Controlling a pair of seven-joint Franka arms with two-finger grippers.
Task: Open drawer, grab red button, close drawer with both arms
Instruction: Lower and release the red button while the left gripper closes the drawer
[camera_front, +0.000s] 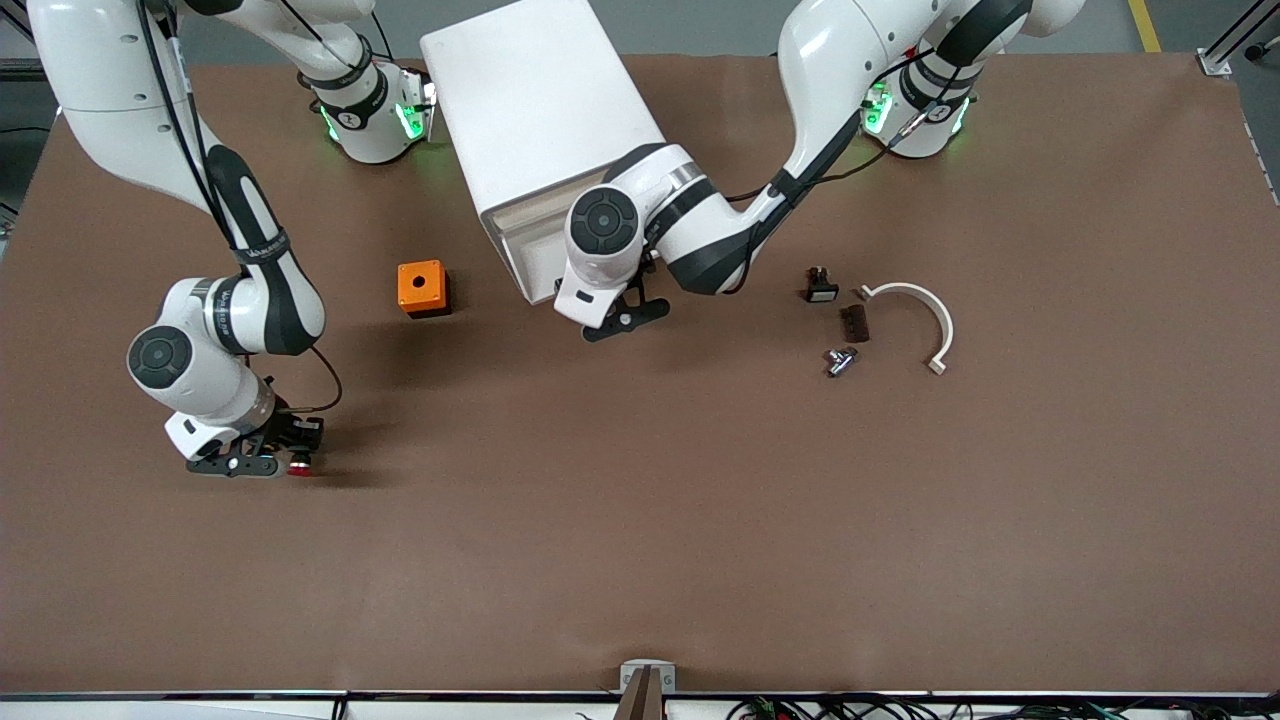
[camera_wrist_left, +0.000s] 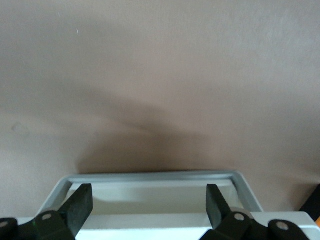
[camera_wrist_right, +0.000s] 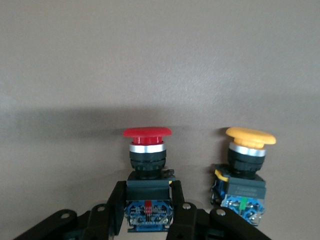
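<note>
While the right gripper (camera_wrist_right: 148, 210) is clamping the button (camera_wrist_right: 147, 165) by its black-and-blue body, red cap pointing away from the wrist, it is sitting low at the table (camera_front: 640, 520) toward the right arm's end, nearer the front camera than the orange box (camera_front: 422, 288). A yellow-capped button (camera_wrist_right: 246, 170) is standing just beside the held one. The left gripper (camera_wrist_left: 149, 202) is hanging with fingers (camera_wrist_left: 80, 205) spread apart, straddling the drawer (camera_wrist_left: 150, 179), which is sticking out of the white cabinet (camera_front: 535, 110).
</note>
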